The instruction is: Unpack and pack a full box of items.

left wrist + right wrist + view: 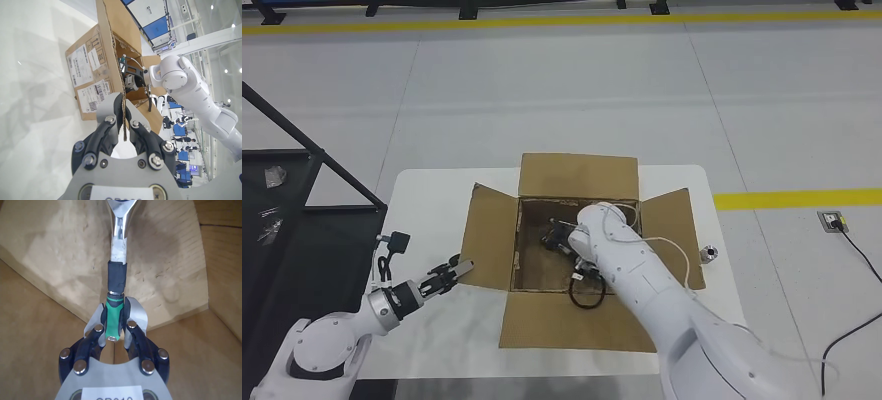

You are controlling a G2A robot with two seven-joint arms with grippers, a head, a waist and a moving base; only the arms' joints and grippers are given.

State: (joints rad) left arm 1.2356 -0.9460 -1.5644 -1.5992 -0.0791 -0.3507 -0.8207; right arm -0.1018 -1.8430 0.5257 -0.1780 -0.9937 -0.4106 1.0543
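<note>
Top view: the box (542, 322) sits open mid-frame, the left gripper (457, 268) at lower left holding its side flap (487, 235) and the right gripper (557, 238) down inside, so a hard tug there could drag the whole box. Left wrist view: the left gripper (122, 108) has its fingers pinched on the flap's (117, 56) thin corrugated edge, which could tear or slip out. Right wrist view: the right gripper (114, 311) is clamped on the ratchet wrench (116, 275) right at the end of its green handle, low in the box I think, so the heavy head might swing or drop on a lift.

Left gripper (122, 108) and right gripper (115, 313) both clamped
</note>
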